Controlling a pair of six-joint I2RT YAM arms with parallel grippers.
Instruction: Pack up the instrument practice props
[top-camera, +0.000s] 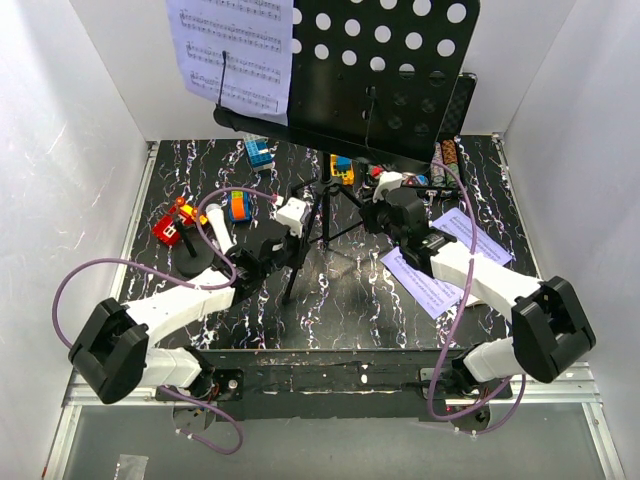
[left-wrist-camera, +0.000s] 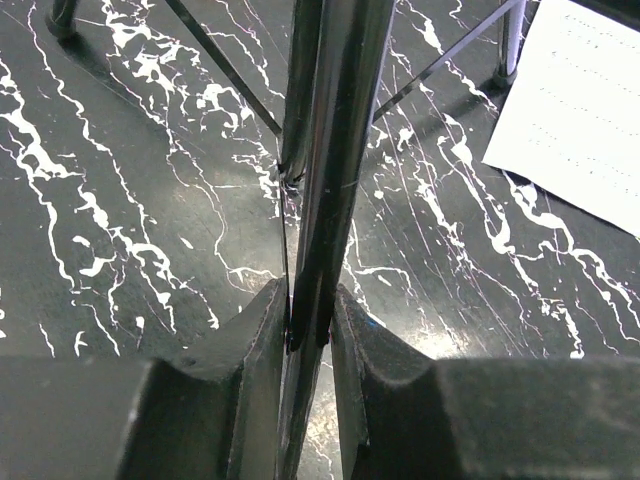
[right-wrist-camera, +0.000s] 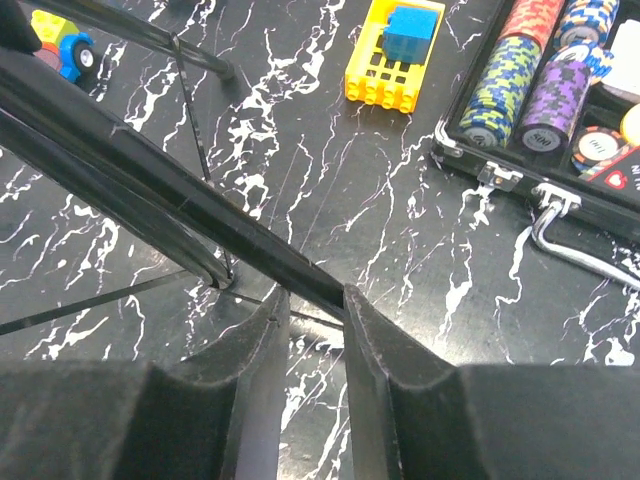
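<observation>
Three white walls (top-camera: 60, 150), one black white-veined tabletop (top-camera: 340, 300) under a music stand (top-camera: 340, 95)

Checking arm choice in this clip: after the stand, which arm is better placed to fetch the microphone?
Left. The microphone stands on the left side, close beside the left arm. The left gripper is clamped on the music stand, and the right gripper is closing on it too.
</observation>
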